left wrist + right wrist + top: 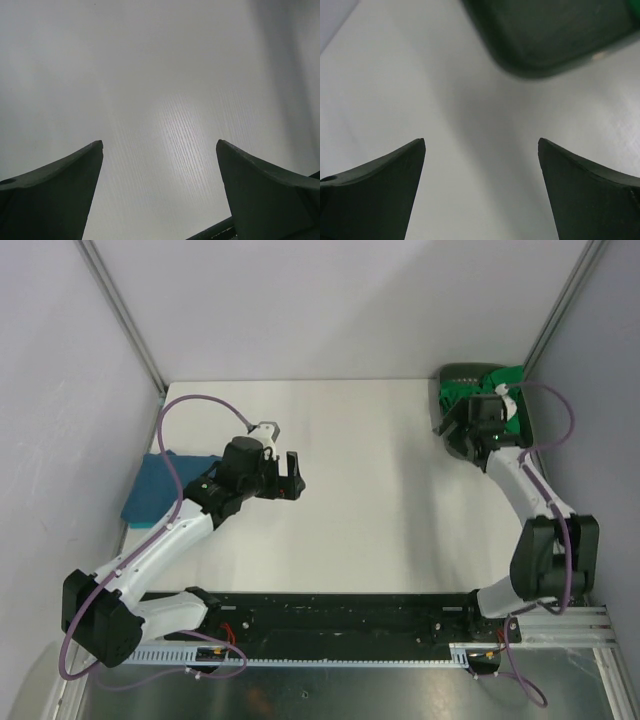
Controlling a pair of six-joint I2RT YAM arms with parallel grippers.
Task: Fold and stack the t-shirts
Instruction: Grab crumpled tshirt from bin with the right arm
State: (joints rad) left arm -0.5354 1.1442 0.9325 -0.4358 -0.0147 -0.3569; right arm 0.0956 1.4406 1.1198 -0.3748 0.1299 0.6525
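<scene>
Step in hand, as judged: fetching the green t-shirt (468,395), bunched in the tray (452,373) at the far right corner. It is best taken by a loose edge and drawn flat onto the bench (380,490), away from the teal t-shirt (150,490) at the left edge. Right gripper (447,427): jaws spread, empty, just beside the tray, arm stretched forward; left gripper (291,477): jaws spread, empty, over mid-bench, elbow bent.

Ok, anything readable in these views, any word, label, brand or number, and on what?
No text can be read in any view.
On the green t-shirt, teal t-shirt and tray: no print visible.
On the left gripper and right gripper, both open: fingers unmarked.
On the rail by the arm bases: too small to tell.
</scene>
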